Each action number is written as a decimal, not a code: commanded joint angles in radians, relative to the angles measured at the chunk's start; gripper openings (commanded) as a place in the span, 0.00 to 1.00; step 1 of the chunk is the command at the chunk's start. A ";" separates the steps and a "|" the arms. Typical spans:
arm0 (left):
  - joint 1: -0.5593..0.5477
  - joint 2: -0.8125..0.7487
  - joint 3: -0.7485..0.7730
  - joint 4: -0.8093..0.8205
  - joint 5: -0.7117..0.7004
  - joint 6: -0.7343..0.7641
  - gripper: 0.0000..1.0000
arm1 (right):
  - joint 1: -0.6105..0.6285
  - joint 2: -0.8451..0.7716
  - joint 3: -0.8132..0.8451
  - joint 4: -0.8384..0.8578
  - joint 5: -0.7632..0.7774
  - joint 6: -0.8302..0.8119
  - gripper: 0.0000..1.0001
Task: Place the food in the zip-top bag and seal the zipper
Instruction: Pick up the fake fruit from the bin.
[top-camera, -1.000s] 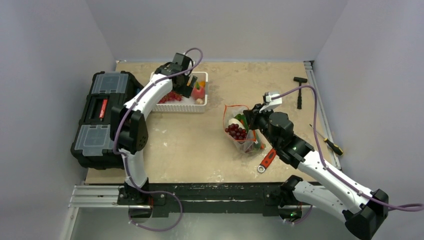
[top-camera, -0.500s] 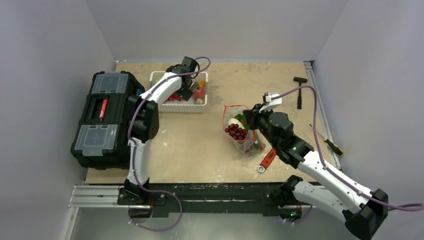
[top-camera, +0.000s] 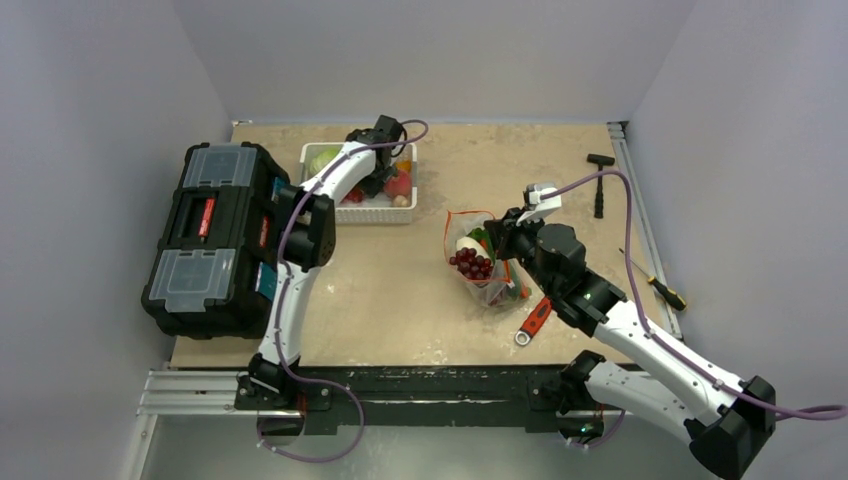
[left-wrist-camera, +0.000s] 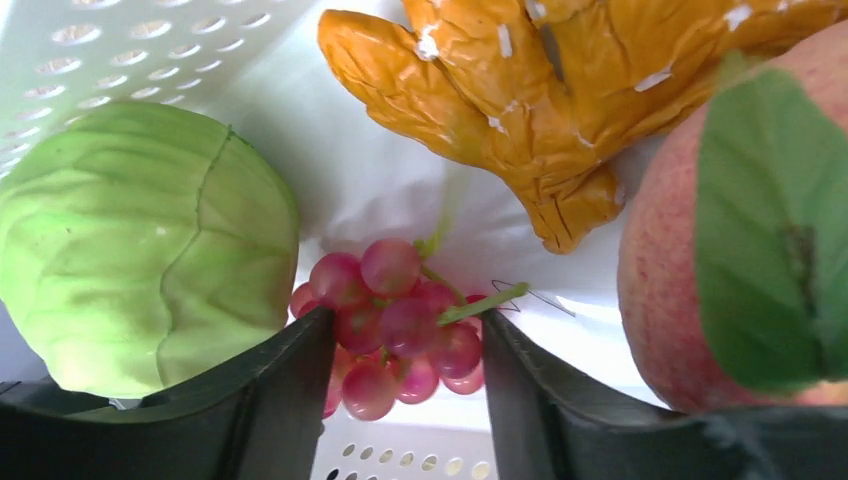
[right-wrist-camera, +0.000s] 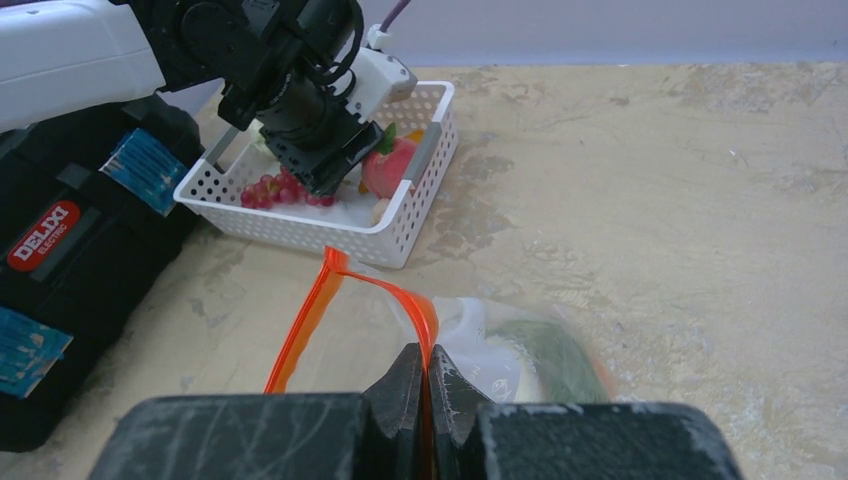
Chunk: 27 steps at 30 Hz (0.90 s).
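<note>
My left gripper (left-wrist-camera: 408, 335) is down inside the white basket (top-camera: 360, 213). Its fingers are closing around a bunch of red grapes (left-wrist-camera: 400, 315) that lies on the basket floor. Beside the bunch are a green cabbage (left-wrist-camera: 130, 240), a pink peach (left-wrist-camera: 670, 270) and a yellow-orange knobbly piece (left-wrist-camera: 520, 100). My right gripper (right-wrist-camera: 425, 362) is shut on the orange-red zipper (right-wrist-camera: 300, 320), holding the mouth of the clear zip-top bag (top-camera: 488, 285) up and open. Inside the bag lie dark red grapes (top-camera: 472, 263), a white radish (top-camera: 466, 243) and a green piece.
A black toolbox (top-camera: 210, 235) stands at the left, close to the basket. A red-handled wrench (top-camera: 535, 320) lies just below the bag. A black hammer (top-camera: 600, 180) and a screwdriver (top-camera: 665, 290) lie along the right edge.
The left arm has stretched further out and lowered its gripper into the basket, and its jaws have narrowed around the grapes. The right arm and the bag have not moved.
</note>
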 joint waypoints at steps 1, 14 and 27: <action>0.005 0.003 -0.018 -0.031 -0.032 0.019 0.49 | -0.001 -0.002 0.001 0.076 0.002 -0.016 0.00; 0.006 -0.202 -0.157 -0.012 -0.007 -0.072 0.02 | -0.001 0.016 0.007 0.071 -0.003 -0.016 0.00; 0.006 -0.543 -0.240 -0.009 0.017 -0.252 0.00 | -0.002 0.047 0.016 0.071 -0.006 -0.017 0.00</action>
